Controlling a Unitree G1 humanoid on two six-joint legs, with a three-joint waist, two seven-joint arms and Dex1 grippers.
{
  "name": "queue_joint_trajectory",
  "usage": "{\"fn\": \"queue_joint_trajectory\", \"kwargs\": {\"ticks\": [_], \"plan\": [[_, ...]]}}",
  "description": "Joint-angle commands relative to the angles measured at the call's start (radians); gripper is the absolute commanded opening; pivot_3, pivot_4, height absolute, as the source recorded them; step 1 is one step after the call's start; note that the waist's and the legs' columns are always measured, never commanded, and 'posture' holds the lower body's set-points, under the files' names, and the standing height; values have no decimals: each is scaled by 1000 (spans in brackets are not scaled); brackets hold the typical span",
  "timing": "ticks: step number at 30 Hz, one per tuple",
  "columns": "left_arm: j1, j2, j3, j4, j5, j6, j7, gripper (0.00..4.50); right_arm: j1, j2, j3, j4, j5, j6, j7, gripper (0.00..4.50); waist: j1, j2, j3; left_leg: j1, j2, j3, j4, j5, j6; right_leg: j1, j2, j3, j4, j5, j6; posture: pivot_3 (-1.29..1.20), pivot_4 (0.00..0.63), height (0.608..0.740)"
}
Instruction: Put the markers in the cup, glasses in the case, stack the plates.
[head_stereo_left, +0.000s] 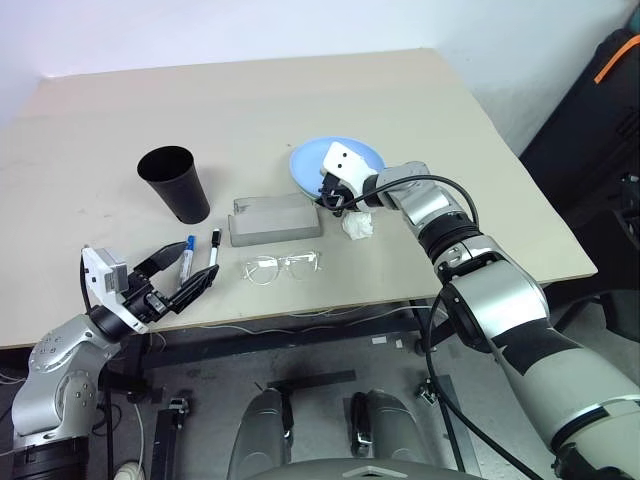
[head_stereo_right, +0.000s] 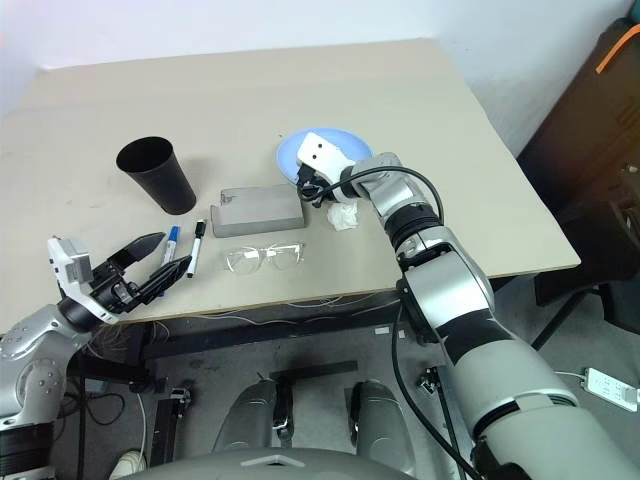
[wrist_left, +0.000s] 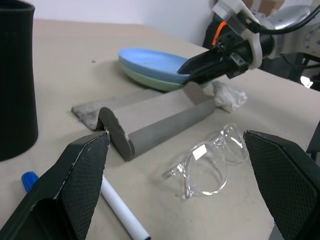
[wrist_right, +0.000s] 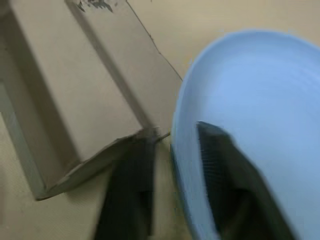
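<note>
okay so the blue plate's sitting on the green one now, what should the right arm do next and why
Probably open the right gripper fully and back it off the blue plate. Its fingers straddle that plate's rim, and the plate already rests on the green plate, so that stack looks done. The glasses and markers remain on the table.

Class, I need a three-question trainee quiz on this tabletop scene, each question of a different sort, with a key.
1. True or false: the blue plate lies on the green plate.
2. What lies directly in front of the case? A) cup B) glasses C) tissue
3. Fill in: both markers lie on the ____, outside the cup.

Key: 1 true; 2 B; 3 table.
</note>
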Motion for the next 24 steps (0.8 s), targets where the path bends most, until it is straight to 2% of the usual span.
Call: {"fn": "queue_joint_trajectory", "kwargs": {"ticks": [1,4,8,11,14,18,24], "plan": [[-13,4,6,-6,-12,-14,-9,4500,-45,-16,-43,-64,26,5,5,2894,-1,0,0,0,0,0,0,0,0,0,0,0,0,0,0,0,150,738],[-23,3,0,3,-8,-14,-14,4500,-58,-38,-103,-108,71,46,3,3874,-1,0,0,0,0,0,0,0,0,0,0,0,0,0,0,0,150,738],[-33,3,-9,12,-5,-16,-19,4500,-31,-93,-173,-253,153,189,61,3874,3,0,0,0,0,0,0,0,0,0,0,0,0,0,0,0,150,738],[-40,5,-13,18,-6,-16,-23,4500,86,-180,-195,-459,209,317,141,3874,8,-1,0,0,0,0,0,0,0,0,0,0,-1,0,0,0,150,738],[-42,10,-14,24,-6,-14,-34,4500,256,-263,-195,-724,287,424,240,4426,10,-2,-1,0,0,-1,0,0,0,2,-1,-1,-3,0,0,0,150,738],[-48,17,-7,36,-9,-13,-44,4500,372,-303,-205,-897,322,555,192,4468,-3,0,0,0,0,1,-1,0,0,0,-1,1,-2,0,0,0,150,738],[-54,23,-5,46,-7,-9,-53,4500,453,-296,-208,-918,328,652,91,4468,3,0,0,2,2,-3,-1,0,0,-2,5,2,2,1,-3,0,150,738]]}}
